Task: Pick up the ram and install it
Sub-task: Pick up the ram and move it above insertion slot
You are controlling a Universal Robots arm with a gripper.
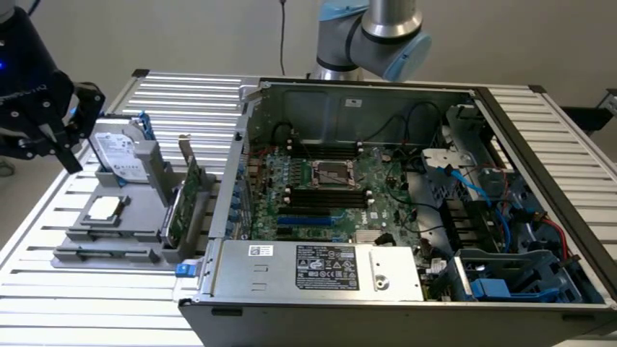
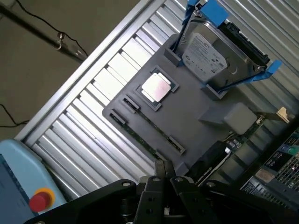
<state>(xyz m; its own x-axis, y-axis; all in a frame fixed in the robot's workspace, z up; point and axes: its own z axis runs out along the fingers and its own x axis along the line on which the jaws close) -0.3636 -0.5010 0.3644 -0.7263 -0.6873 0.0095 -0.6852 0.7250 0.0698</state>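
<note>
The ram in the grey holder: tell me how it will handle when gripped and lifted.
The ram stands on edge in the grey holder, a thin board, so probably stiff along its length and light. Only its narrow top edge shows, so a grip there may slip or tilt it. The end clips may hold it back at first.

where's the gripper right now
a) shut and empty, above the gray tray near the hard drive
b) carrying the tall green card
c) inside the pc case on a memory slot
a: the gripper is closed with nothing in it, and it hovers outside the case above the gray tray, close to the hard drive.
</note>
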